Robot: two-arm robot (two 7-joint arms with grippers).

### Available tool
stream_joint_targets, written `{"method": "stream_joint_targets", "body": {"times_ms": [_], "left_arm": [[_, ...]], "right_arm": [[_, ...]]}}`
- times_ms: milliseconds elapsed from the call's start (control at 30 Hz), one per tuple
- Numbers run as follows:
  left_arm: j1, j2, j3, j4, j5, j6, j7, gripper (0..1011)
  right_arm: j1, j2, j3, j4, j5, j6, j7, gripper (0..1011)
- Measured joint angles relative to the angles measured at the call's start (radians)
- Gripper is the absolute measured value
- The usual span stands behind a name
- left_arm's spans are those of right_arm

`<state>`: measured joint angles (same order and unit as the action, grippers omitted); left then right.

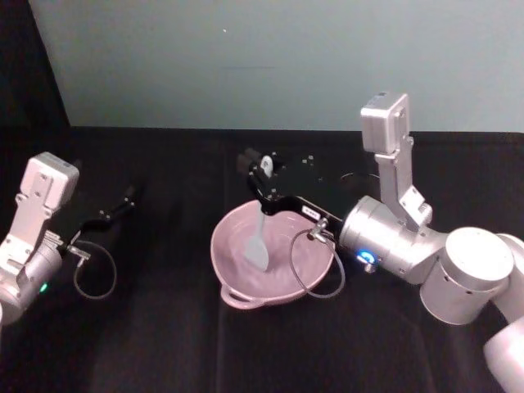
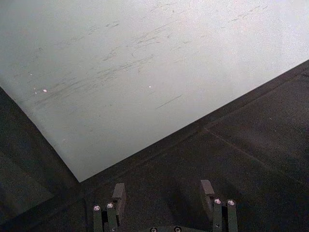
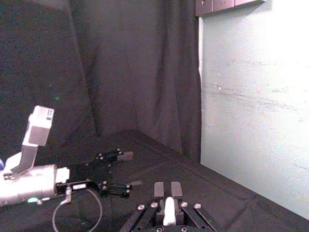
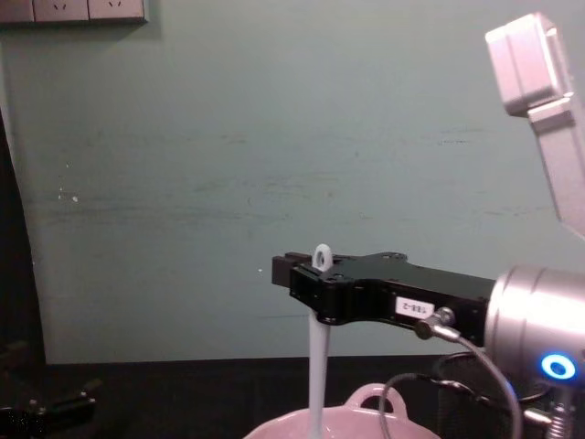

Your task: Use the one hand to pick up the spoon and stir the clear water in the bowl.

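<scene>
The pale pink bowl stands at the table's centre; its rim and loop handle also show low in the chest view. My right gripper hovers over the bowl's far side, shut on the white spoon's handle just below its ring tip. From there the spoon hangs straight down, its flat blade inside the bowl. In the right wrist view the right gripper's fingers press the white handle between them. Off to the left, my left gripper is parked low and open.
A black cloth covers the table, with a pale green wall behind. A grey cable loop hangs from the right wrist over the bowl's right side. Another cable loop hangs at the left wrist.
</scene>
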<state>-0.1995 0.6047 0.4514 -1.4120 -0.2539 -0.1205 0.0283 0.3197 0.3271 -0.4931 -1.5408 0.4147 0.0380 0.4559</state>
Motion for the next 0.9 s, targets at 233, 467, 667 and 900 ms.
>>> {"method": "stream_joint_targets", "body": {"times_ms": [233,467,667,900], "left_arm": [[0.000,0.000,0.000,0.000,0.000,0.000,0.000,1011],[0.000,0.000,0.000,0.000,0.000,0.000,0.000,1011],[0.000,0.000,0.000,0.000,0.000,0.000,0.000,1011],[0.000,0.000,0.000,0.000,0.000,0.000,0.000,1011]], "right_arm": [[0.046,-0.045,-0.002,0.087,0.008,-0.020,0.000,105],[0.075,-0.058,0.017,0.143,0.013,-0.035,-0.006,105],[0.083,-0.046,0.050,0.160,0.017,-0.042,-0.020,105],[0.062,-0.016,0.079,0.129,0.018,-0.034,-0.032,104]]}}
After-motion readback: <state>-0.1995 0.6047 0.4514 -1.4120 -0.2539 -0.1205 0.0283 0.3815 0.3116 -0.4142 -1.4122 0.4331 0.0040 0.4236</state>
